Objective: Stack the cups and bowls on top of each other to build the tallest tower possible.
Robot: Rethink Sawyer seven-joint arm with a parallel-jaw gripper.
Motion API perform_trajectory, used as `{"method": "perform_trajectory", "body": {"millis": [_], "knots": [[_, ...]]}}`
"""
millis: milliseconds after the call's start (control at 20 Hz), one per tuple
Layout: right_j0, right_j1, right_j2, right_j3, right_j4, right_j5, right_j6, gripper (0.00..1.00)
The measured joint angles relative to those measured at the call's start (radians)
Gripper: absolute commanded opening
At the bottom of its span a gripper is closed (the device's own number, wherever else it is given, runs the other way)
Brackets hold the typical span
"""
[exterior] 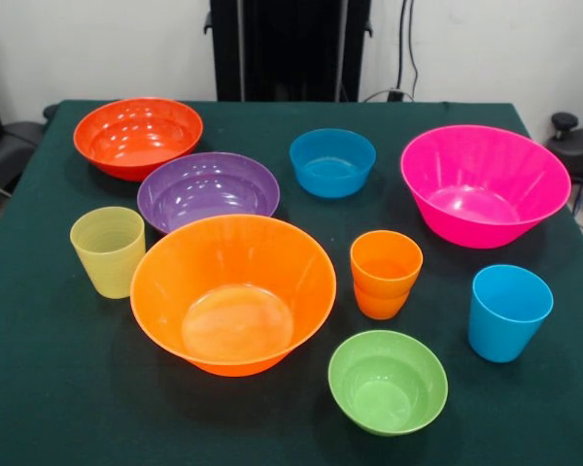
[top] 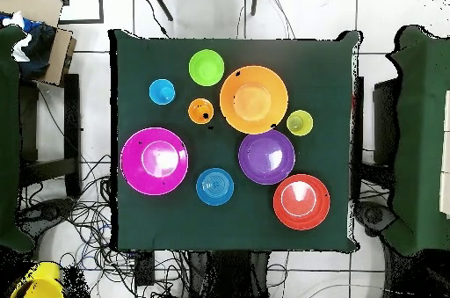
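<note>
No tower exists yet: every vessel stands apart, mouth up, on the dark green table. The large orange bowl sits near the middle towards the camera, with the purple bowl just behind it and seeming to touch its rim. Behind that stands the red-orange bowl. The hot pink bowl sits well apart on the other side, and the small blue bowl lies between it and the purple one. The lime green bowl is nearest the camera. Three cups show: a pale ribbed yellow-green cup beside the orange bowl, an orange cup and a sky blue cup.

The gripper is out of the front view, clear of the table, and its opening cannot be told; only the black pedestal shows at the far edge.

The likely trouble lies in crowding and order. The purple and orange bowls sit so close that lifting one may drag or tip the other. These glossy tapered walls probably slip in a pinch grasp. Placing a small piece first would leave wider bowls rocking on top.
</note>
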Motion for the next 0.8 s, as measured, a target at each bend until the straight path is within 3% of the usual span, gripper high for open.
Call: {"method": "perform_trajectory", "body": {"millis": [300,800], "knots": [[-0.114,0.024,0.087,0.131,0.000,-0.255,-0.087,0.00],[-0.266,0.086,0.255,0.277,-0.003,-0.486,-0.110,0.00]]}}
